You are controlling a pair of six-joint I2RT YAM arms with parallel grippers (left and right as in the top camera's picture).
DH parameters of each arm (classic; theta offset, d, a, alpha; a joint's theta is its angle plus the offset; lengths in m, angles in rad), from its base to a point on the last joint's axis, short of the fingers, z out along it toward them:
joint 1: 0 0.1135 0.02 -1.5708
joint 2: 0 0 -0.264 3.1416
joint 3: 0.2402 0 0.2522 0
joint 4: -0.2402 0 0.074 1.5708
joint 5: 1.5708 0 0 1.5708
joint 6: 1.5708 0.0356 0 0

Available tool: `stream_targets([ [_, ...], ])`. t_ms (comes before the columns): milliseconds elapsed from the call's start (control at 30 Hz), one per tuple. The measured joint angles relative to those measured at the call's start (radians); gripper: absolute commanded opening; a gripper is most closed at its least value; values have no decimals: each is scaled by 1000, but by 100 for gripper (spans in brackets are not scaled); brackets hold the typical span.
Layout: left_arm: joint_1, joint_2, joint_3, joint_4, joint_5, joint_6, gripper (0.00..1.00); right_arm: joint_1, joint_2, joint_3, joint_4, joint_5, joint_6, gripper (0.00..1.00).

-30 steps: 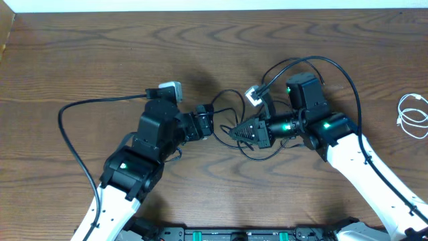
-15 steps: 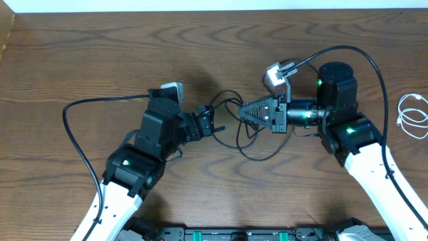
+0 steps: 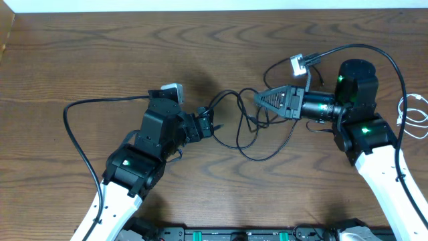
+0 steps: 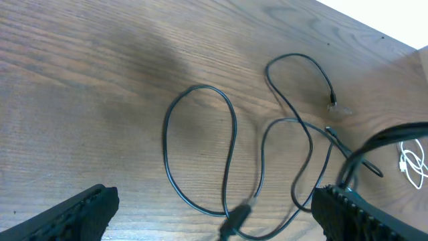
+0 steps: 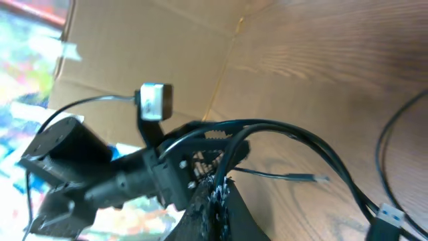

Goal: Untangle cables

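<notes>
Long black cables [image 3: 227, 93] lie in loose loops on the wooden table between my two grippers. My right gripper [image 3: 259, 99] is shut on a bunch of black strands [image 5: 267, 127] and holds them off the table; a small plug end [image 5: 314, 178] hangs near it. My left gripper [image 3: 205, 124] is open, its fingers wide apart well above the table [image 4: 215, 195], with a black plug [image 4: 235, 217] lying between them untouched. Cable loops [image 4: 200, 154] spread beyond it. The short white cable [image 3: 414, 115] lies coiled apart at the far right, and it shows in the left wrist view [image 4: 414, 159].
Thick black wires run from both arms' wrist cameras [image 3: 80, 107] [image 3: 374, 50]. A cardboard wall [image 5: 134, 40] stands at the table's left edge. A white wall borders the far edge [image 3: 214, 5].
My right gripper has moved right and toward the far edge with the black strands in it, drawing the loops out. The left arm has barely moved.
</notes>
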Motion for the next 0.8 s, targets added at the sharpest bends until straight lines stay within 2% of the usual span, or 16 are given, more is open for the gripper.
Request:
stream_targets([
  [433,0,0,0,-1,0,0,98,0,-39,0,-76,75,7,2],
  [800,0,36,0,0,0,0,98,0,-122,14,-86,-87,16,1],
])
